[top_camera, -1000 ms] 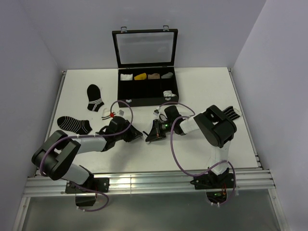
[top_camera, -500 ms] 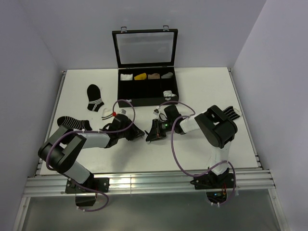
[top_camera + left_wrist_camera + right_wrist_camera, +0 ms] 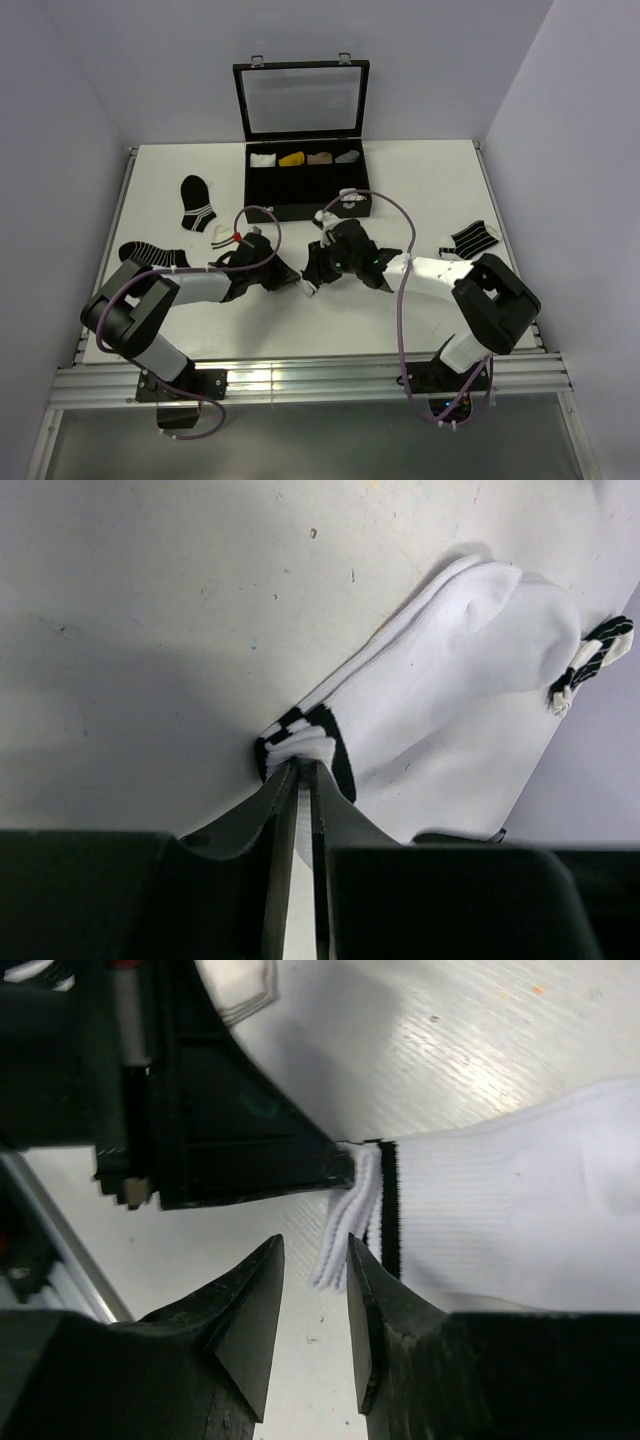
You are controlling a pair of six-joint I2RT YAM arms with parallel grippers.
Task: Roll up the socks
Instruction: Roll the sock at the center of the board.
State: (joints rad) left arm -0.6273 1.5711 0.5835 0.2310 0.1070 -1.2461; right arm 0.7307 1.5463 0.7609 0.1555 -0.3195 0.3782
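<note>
Your top camera looks down from above and behind the arm bases (image 3: 440,375), taking in the whole table (image 3: 420,170). Each wrist camera looks close along its own jaws, the left gripper (image 3: 303,768) and right gripper (image 3: 313,1250) facing each other. Both share the cuff of the socks (image 3: 450,650); overhead that spot seems mid-table.

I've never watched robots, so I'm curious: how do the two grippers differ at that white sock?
The left gripper is shut, pinching the black-banded cuff of the white sock; the right gripper is open, clamping nothing. The left gripper holds the cuff bunched, while the right gripper only has the cuff's edge at its gap. Shared: both meet at that cuff, low over the table.
</note>
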